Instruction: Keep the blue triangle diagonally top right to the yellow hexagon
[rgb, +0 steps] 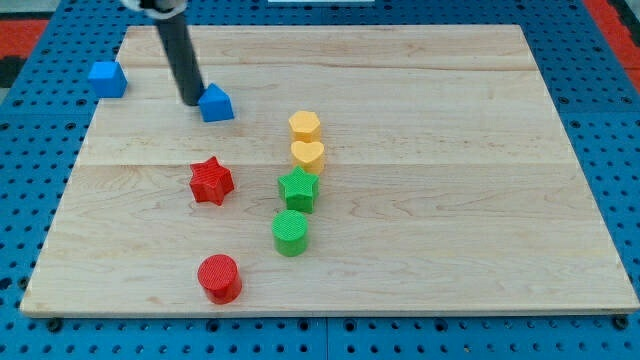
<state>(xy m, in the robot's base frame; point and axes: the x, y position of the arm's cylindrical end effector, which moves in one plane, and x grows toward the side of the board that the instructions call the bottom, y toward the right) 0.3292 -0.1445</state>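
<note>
The blue triangle (216, 103) lies on the wooden board (450, 150) at upper left. My tip (191, 101) stands right against its left side. The yellow hexagon (305, 126) sits to the right of and slightly below the triangle, near the board's middle. The dark rod rises from the tip toward the view's top left.
A blue cube (107, 78) sits at the board's far upper left edge. A yellow heart (308, 155) lies just below the hexagon, then a green star (298, 189) and a green cylinder (291, 232). A red star (211, 181) and a red cylinder (219, 278) lie further left.
</note>
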